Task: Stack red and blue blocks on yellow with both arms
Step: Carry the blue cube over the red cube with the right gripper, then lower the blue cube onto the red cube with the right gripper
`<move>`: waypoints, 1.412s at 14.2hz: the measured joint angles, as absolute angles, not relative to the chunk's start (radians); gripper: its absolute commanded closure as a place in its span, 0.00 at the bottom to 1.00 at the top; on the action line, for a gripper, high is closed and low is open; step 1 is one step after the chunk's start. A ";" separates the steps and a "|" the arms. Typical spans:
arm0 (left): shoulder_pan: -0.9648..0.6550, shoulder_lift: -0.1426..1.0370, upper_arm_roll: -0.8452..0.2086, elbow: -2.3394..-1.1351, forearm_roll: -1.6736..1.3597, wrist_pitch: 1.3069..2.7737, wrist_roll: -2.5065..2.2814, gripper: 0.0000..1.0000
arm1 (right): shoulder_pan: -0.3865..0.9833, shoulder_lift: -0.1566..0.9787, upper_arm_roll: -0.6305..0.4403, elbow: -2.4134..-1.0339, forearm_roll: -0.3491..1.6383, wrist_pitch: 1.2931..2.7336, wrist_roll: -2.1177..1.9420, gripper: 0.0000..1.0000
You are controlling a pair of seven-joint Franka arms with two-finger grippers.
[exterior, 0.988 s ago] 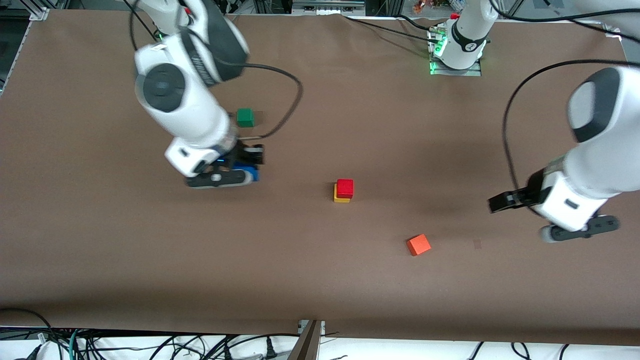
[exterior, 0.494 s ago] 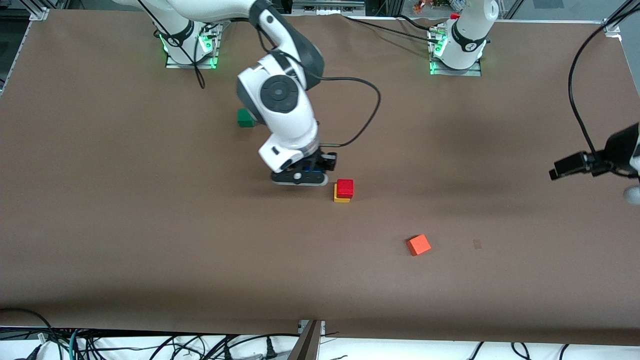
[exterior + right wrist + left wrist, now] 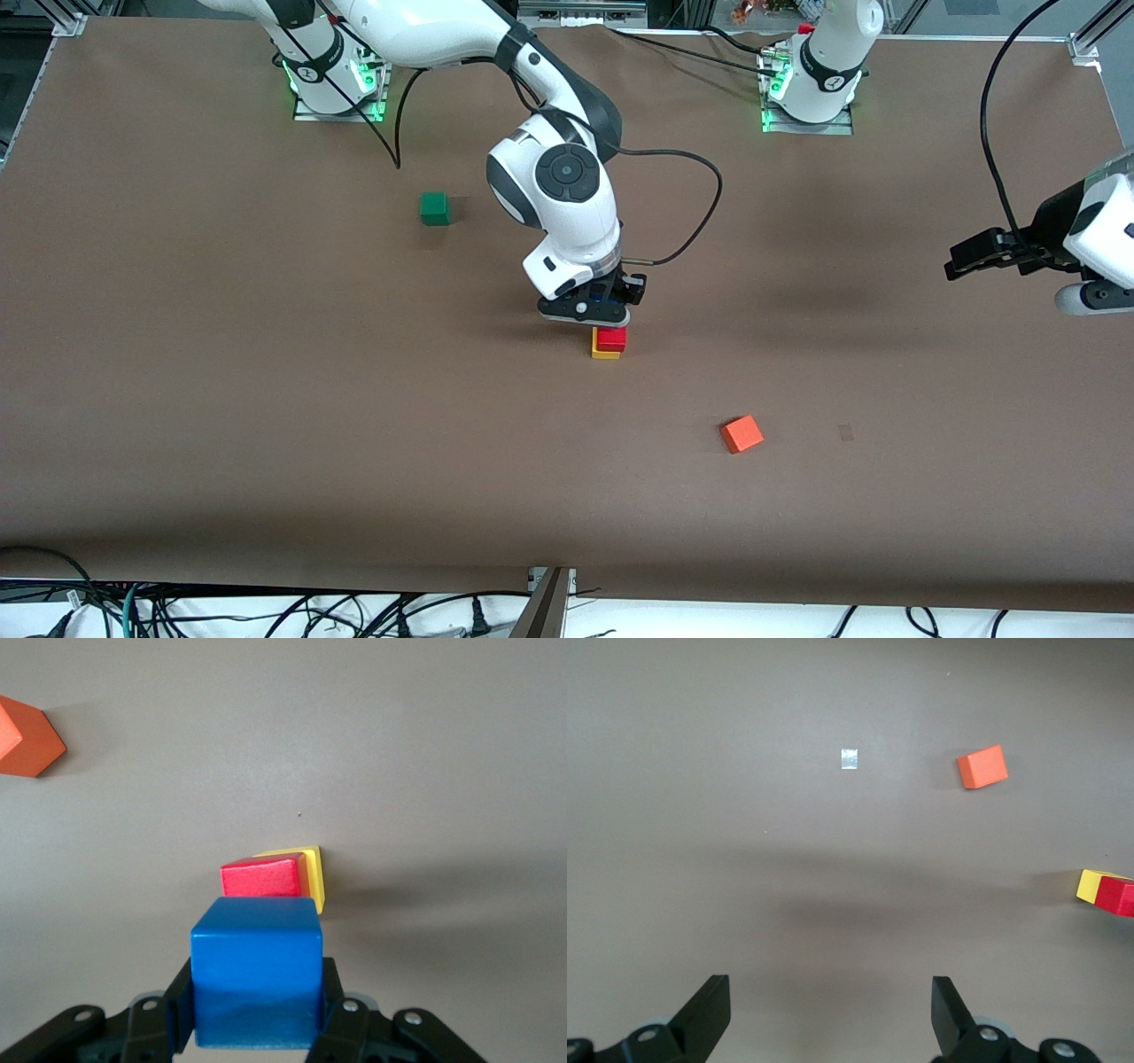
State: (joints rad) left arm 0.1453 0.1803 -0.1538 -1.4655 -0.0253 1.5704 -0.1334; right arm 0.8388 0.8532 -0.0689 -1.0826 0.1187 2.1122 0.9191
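Sitting on the yellow cube (image 3: 604, 353) near the middle of the brown table (image 3: 177, 399), the red cube (image 3: 611, 338) makes a two-block stack, its edges slightly offset so a strip of yellow shows along one side. The right wrist view shows the same pair, red cube (image 3: 263, 876) on yellow cube (image 3: 312, 870). The blue cube (image 3: 256, 970) is held in the air just above and beside that stack, clamped between the fingers of the right gripper (image 3: 592, 307), whose jaws are closed on its two sides; from the front only a sliver of blue shows under the gripper body.

The right arm reaches from its base out over the table's middle to that spot. The left gripper (image 3: 979, 255) hangs in the air over the left arm's end of the table, well apart from the stack, jaws spread wide with nothing between them; its fingers (image 3: 709, 1014) frame bare tabletop.

An orange-red cube (image 3: 741, 434) lies nearer the front camera than the stack, toward the left arm's end. A green cube (image 3: 434, 208) lies farther from the camera, toward the right arm's end.
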 measured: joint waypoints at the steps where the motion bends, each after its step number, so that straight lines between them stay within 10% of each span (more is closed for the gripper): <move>1: 0.149 0.185 -0.152 -1.467 -0.025 1.573 -0.133 0.00 | 0.839 0.857 -0.070 -1.082 0.119 2.117 0.919 0.91; 11: 0.153 0.198 -0.151 -1.456 -0.025 1.590 -0.133 0.00 | 0.844 0.901 -0.072 -1.079 0.107 2.185 0.919 0.89; 20: 0.150 0.203 -0.154 -1.454 -0.025 1.591 -0.133 0.00 | 0.845 0.905 -0.075 -1.078 0.096 2.201 0.919 0.10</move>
State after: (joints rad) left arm 0.1496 0.2029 -0.1536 -1.4540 -0.0253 1.5905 -0.1330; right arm 0.8451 0.9052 -0.0748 -1.0783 0.0959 2.2012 0.9190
